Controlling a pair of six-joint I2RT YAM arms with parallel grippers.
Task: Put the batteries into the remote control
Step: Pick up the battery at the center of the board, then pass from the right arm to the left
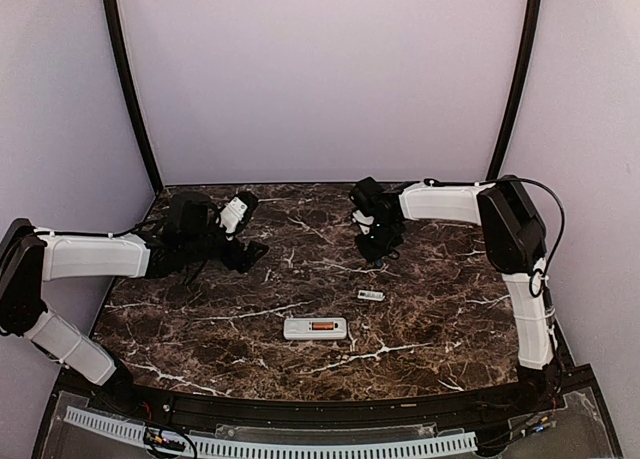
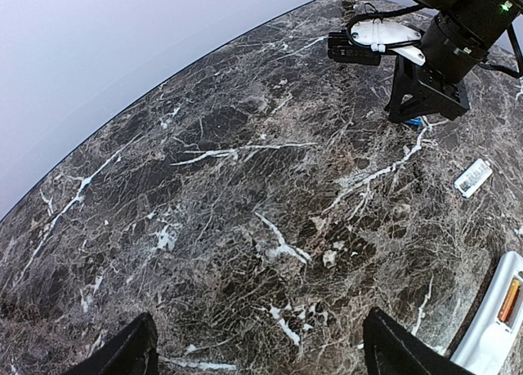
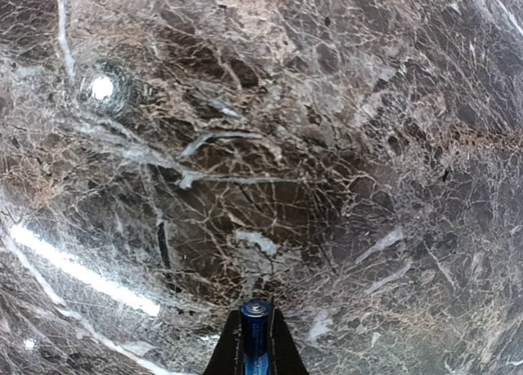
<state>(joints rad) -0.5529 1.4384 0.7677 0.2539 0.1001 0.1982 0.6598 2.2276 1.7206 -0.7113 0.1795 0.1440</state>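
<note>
Dark brown marble-patterned table [image 1: 200, 319], veined in white, carries a white remote control [image 1: 296, 328] with an orange battery [image 1: 321, 325] showing; near the remote control lies a white cover piece [image 1: 371, 295], while black right gripper [image 1: 377, 249] fingers [image 3: 283, 360] flank a blue battery [image 3: 255, 330]

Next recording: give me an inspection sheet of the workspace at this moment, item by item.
Surface: dark marble-pattern table top with white veins and some glare spots.
Job's things: white remote control lies flat with its compartment open and the orange battery in it; blue battery sits in the right end effector; small battery cover lies apart, just beyond the remote.
Clutter: nothing seen.
End effectors: left end effector open and empty, over bare table; right one shut on the blue battery, low over the table.
Cables: black cable loops along the right arm; wires at the front rail.
Surroundings: plain pale walls, black corner poles.
</note>
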